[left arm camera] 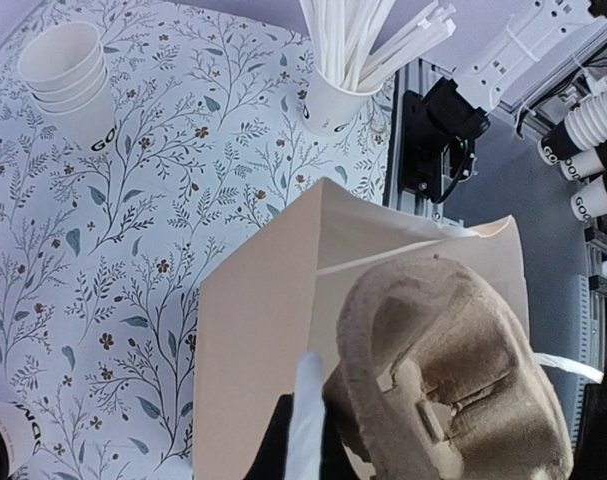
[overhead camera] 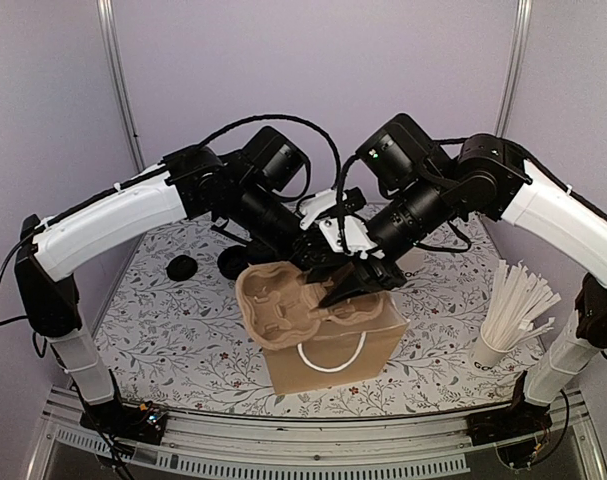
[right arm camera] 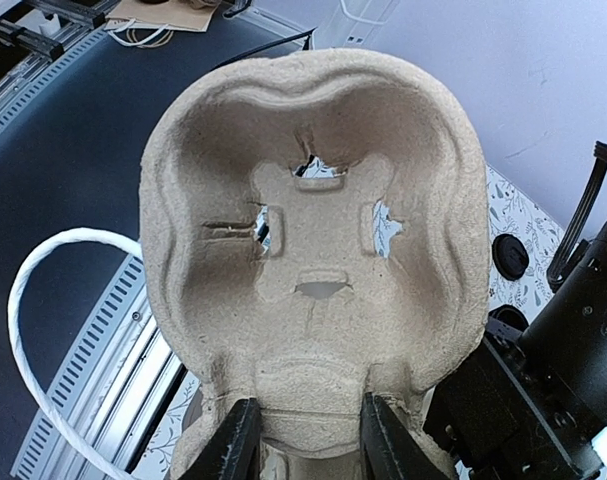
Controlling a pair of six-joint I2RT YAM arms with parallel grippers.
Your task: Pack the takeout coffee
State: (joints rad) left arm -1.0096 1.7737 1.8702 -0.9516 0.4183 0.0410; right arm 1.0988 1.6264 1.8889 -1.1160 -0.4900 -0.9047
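Observation:
A brown pulp cup carrier [overhead camera: 283, 300] hangs tilted over the mouth of a brown paper bag [overhead camera: 333, 360]. My right gripper [right arm camera: 305, 440] is part open at the carrier's [right arm camera: 313, 240] near edge, one black finger on each side of its middle tab. My left gripper [left arm camera: 308, 420] is shut at the bag's [left arm camera: 253, 340] rim, with one white cord handle between its black fingertips. Two black round lids [overhead camera: 183, 267] [overhead camera: 233, 262] of the takeout coffee sit on the table behind the bag. A lettered white cup [left arm camera: 8, 435] shows at the left wrist view's bottom left corner.
A white cup full of paper straws [overhead camera: 508, 320] stands at the right near the front. A stack of lidless white cups [left arm camera: 68, 80] stands on the floral tablecloth. The bag's other white cord handle [overhead camera: 330, 355] hangs on its front face. A metal rail [overhead camera: 313, 450] borders the front.

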